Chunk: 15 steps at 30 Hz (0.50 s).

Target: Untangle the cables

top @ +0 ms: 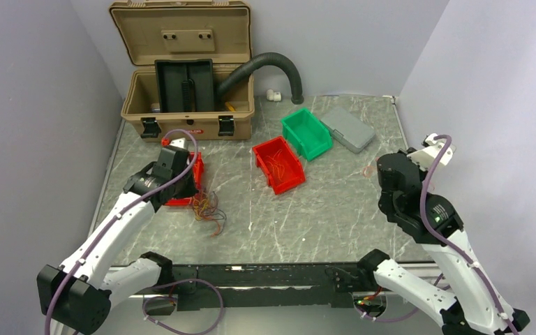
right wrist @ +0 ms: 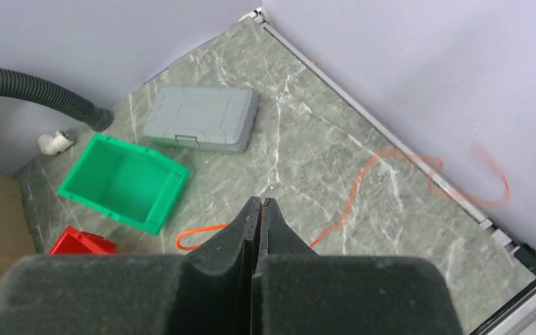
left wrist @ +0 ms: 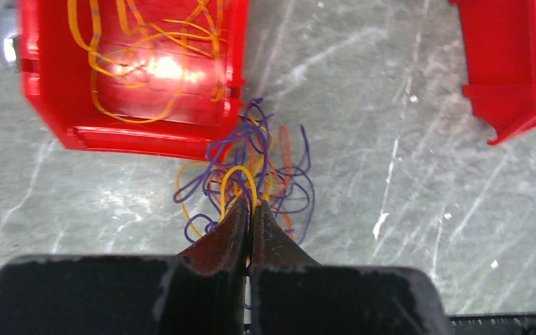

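Grey stone-look table (top: 321, 216) has pale walls on three sides.

From the top, an open tan case (top: 188, 105) sits at the far left, and a black hose (top: 269, 64) curls out of it. A green bin (top: 307, 132) and a flat grey box (top: 349, 129) sit at the far middle. A red bin (top: 279, 164) is just near of the green one. The left arm covers most of a second red bin (top: 194, 183). The cables (top: 208, 208) hang in a small messy tangle from the left gripper, by that bin's near right corner. Both arms' fingers are hard to make out from up here.

From the left wrist, the left gripper (left wrist: 251, 206) is squeezed tight on a yellow loop from the tangle. Purple, orange and yellow strands spread out past the tips. More thin orange and yellow strands lie inside the second red bin, and a bright glare hides some of them. The other red bin is cut off at the right edge.

From the right wrist, the right gripper (right wrist: 259, 202) is closed above the far right of the table. An orange wire (right wrist: 363, 178) shows on both sides of the fingers and is blurry on the right. The fingers hide its middle, so I cannot tell if they pinch it.
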Each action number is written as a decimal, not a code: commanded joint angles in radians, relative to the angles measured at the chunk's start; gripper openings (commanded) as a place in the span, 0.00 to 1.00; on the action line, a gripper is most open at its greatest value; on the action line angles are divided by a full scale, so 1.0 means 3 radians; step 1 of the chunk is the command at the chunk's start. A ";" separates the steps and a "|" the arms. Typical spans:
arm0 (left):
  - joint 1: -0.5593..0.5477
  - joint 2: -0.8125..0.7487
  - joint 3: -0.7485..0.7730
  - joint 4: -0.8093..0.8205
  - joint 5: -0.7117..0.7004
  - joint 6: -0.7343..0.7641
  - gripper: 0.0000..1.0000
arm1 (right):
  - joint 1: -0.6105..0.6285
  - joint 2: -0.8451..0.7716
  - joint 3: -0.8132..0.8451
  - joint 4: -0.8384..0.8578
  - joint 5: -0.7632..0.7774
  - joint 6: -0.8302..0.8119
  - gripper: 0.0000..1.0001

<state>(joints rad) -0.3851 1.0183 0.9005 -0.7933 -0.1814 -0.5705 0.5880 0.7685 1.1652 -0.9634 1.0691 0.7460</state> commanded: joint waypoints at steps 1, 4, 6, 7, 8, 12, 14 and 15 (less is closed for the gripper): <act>0.0007 0.0053 -0.0084 0.0321 0.0597 0.0234 0.00 | -0.0006 -0.0074 0.0110 0.0361 -0.0212 -0.0730 0.00; 0.0005 0.0144 -0.0095 0.0451 0.0956 0.0332 0.00 | -0.0001 -0.0050 0.0166 0.0587 -0.0514 -0.0922 0.00; 0.0009 0.0193 -0.0086 0.0496 0.1100 0.0378 0.00 | -0.0002 0.0022 0.0258 0.0679 -0.0648 -0.1008 0.00; 0.0006 0.0213 -0.0080 0.0519 0.1171 0.0418 0.00 | -0.0004 0.0069 0.0308 0.0741 -0.0713 -0.1073 0.00; 0.0003 0.0231 -0.0071 0.0533 0.1232 0.0447 0.00 | -0.0003 0.0117 0.0362 0.0836 -0.0801 -0.1136 0.00; 0.0000 0.0271 -0.0037 0.0547 0.1338 0.0529 0.00 | -0.0002 0.0337 0.0588 0.1155 -0.1316 -0.1385 0.00; -0.0001 0.0265 -0.0043 0.0557 0.1359 0.0544 0.00 | -0.0002 0.0463 0.0692 0.1307 -0.1570 -0.1461 0.00; -0.0002 0.0255 -0.0050 0.0569 0.1372 0.0546 0.00 | -0.0005 0.0516 0.0736 0.1381 -0.1690 -0.1490 0.00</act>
<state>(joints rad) -0.3847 1.1019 0.8707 -0.6701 0.1654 -0.4431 0.5877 0.8734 1.3128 -0.7040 0.7532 0.3985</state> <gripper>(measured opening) 0.059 0.010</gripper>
